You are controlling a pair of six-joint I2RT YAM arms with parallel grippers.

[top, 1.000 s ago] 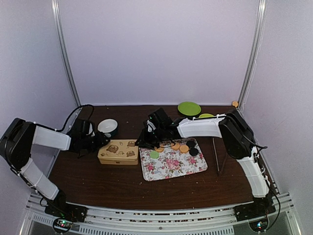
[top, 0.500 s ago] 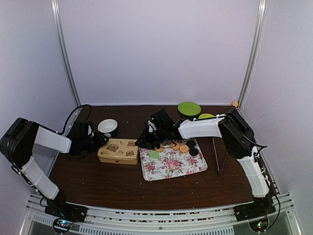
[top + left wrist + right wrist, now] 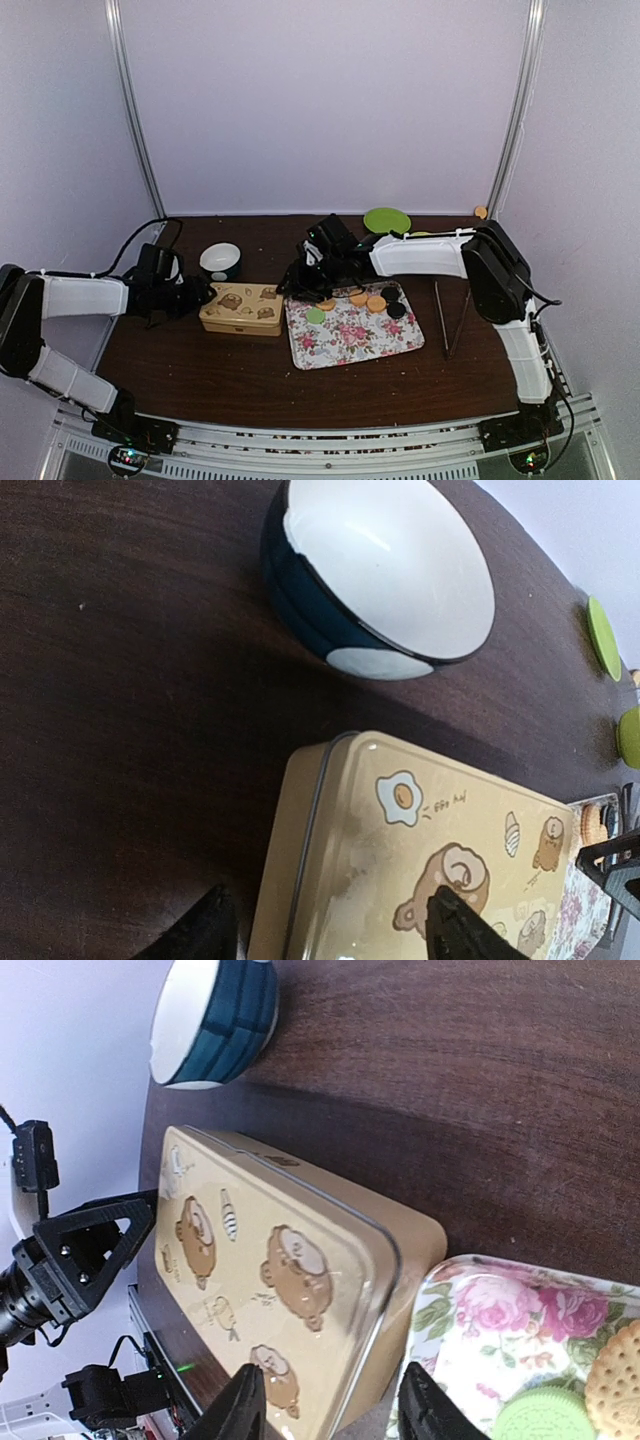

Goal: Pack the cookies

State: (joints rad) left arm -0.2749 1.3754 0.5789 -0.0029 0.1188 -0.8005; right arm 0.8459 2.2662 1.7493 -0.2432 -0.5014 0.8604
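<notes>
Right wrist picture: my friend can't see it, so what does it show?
A closed tan tin with cartoon bears fills the middle, on a dark table. A blue bowl sits at upper left, and a flowery tray at lower right holds a light green cookie and a tan cookie.

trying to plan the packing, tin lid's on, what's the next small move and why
The tin is shut, the cookies lie on the floral tray, and the left gripper and right gripper stand open at the tin's opposite ends. So probably: bring both in and close on the lid's ends, ready to lift it off.
</notes>
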